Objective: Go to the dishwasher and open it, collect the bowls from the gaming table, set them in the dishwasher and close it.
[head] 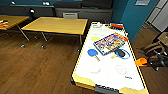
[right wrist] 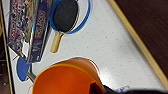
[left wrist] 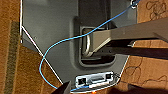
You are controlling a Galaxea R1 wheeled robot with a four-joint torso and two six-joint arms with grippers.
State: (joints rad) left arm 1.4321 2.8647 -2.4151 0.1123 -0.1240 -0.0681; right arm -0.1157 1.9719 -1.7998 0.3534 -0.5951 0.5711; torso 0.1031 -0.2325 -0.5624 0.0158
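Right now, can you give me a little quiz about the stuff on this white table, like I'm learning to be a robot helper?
1. True or false: the board game box lies on the wooden floor.
2. What sits inside the blue ring? A. the black paddle B. the blue paddle C. a white plate
3. What colour is the bowl at the right gripper?

Key: 1. False, it lies on the gaming table. 2. A. 3. Orange.

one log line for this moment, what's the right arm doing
place: white-topped table | right gripper: holding orange bowl over table's right edge | on table: board game box, blue paddle, black paddle
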